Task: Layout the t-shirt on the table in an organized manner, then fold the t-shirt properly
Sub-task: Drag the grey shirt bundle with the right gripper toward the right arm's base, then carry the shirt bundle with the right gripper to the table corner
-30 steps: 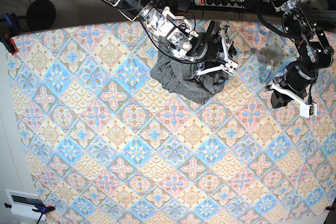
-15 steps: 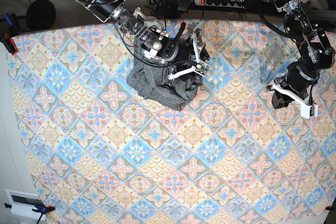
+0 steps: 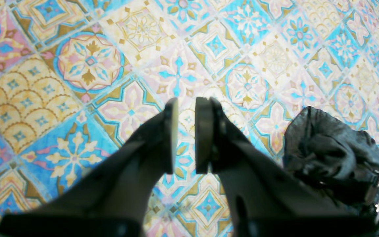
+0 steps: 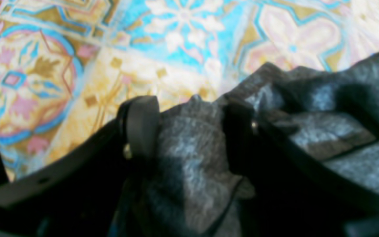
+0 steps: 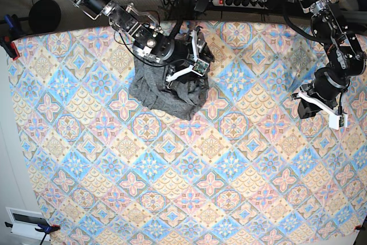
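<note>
The crumpled heathered dark-grey knit t-shirt (image 5: 166,87) bunches at the far middle of the tile-patterned table (image 5: 189,187), gathered between the right end effector's (image 4: 189,128) wide-spread jaws, while the nearly-closed, empty left end effector (image 3: 186,135) hovers well apart

A power strip (image 5: 243,1) lies behind, perhaps on dark flooring

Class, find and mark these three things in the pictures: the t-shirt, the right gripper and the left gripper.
t-shirt (image 5: 163,93): base view, on the bunched grey fabric below the arm.
right gripper (image 4: 189,128): right wrist view, midway between its fingertips, over grey cloth.
left gripper (image 3: 186,135): left wrist view, in the narrow gap between its fingertips.
</note>
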`<state>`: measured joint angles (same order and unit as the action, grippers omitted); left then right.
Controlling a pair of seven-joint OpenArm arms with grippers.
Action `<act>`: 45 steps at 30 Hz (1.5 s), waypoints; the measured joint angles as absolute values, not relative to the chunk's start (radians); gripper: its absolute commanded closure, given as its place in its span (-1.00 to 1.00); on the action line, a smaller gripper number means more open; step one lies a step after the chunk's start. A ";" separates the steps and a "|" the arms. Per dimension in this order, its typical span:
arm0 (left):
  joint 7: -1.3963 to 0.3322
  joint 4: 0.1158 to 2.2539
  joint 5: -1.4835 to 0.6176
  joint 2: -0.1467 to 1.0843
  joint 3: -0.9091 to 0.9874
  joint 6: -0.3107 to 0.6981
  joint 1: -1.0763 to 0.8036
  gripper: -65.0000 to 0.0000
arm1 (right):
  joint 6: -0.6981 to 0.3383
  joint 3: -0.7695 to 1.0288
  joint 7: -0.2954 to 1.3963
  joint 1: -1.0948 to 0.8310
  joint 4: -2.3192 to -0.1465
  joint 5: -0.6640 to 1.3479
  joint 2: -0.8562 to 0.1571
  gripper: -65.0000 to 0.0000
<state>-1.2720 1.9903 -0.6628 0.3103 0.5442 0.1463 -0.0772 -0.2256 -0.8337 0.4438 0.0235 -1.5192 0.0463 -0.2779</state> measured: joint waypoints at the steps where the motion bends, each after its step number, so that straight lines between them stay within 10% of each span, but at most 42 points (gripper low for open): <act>1: -1.273 1.990 -0.663 0.310 0.544 0.146 -0.078 0.72 | -0.228 -0.834 0.435 0.024 -1.519 0.051 -0.285 0.04; 45: -1.280 1.990 -0.663 0.310 0.543 0.146 -0.084 0.72 | -0.213 -0.684 0.217 -0.049 -1.535 0.130 -0.728 0.03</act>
